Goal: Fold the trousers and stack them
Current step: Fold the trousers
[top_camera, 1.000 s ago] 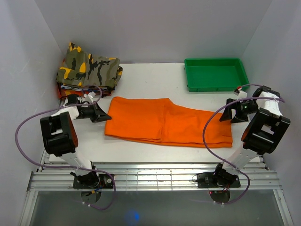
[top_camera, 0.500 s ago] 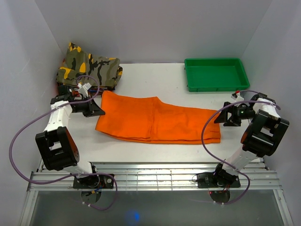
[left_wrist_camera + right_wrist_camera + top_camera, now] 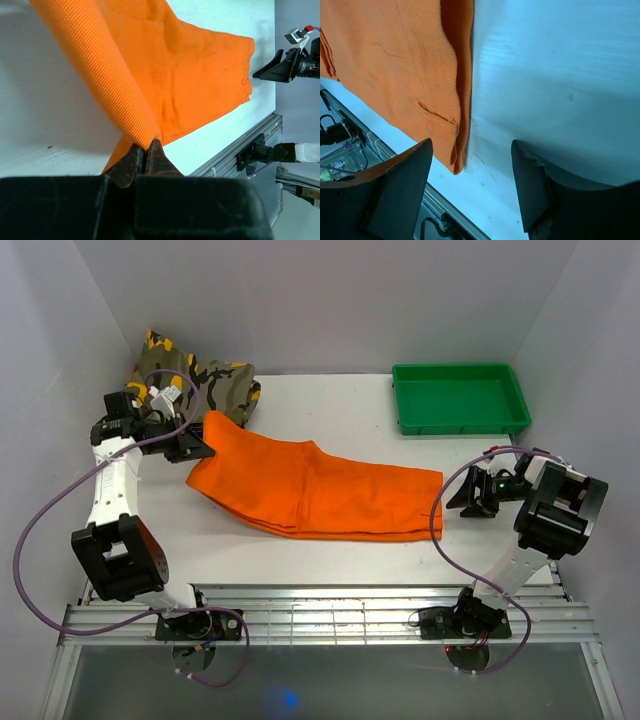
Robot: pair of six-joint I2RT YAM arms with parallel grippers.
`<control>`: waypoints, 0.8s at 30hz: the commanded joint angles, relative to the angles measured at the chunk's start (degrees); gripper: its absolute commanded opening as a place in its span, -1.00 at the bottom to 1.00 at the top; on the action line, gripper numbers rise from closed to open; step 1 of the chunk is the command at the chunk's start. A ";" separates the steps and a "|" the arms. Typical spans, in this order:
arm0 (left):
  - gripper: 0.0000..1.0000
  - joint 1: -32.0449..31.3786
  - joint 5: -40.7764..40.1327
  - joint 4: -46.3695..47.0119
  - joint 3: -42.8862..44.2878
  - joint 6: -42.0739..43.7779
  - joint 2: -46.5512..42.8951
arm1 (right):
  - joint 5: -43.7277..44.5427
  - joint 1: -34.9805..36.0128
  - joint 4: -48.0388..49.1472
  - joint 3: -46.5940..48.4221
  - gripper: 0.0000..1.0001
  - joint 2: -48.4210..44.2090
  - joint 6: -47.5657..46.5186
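Tightly, left fingers pinch the trousers.

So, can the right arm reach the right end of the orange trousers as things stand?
Probably yes: the right gripper is open just beside the end of the trousers, with only bare table between and nothing in the way.

The whole thing sat on a plain white table, matte, with a few faint scuffs up close. Three plain walls boxed it in: a back wall along the far edge, plus a left wall and a right wall down the sides, all a pale greyish lavender. A strip of silver metal rails ran along the near edge. Below that was a dark glossy surface with a small blue glow on it. The light was soft and even, and so were the shadows.
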 commanded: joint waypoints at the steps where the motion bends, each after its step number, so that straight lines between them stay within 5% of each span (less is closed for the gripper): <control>1: -1.00 0.08 3.54 -0.60 3.28 -1.05 -0.08 | -0.36 3.10 6.39 -1.80 0.37 0.23 3.71; 13: -1.00 -7.47 6.36 2.03 8.20 -9.30 1.32 | -0.80 11.63 12.74 -3.29 -0.16 4.27 10.40; 19: -1.00 -18.18 1.45 9.06 8.82 -18.69 0.88 | -0.71 12.51 14.41 -4.26 -0.84 4.19 11.63; 24: -1.00 -28.82 -5.50 15.38 10.05 -28.98 4.03 | -1.15 12.59 15.90 -6.10 -0.85 4.27 12.24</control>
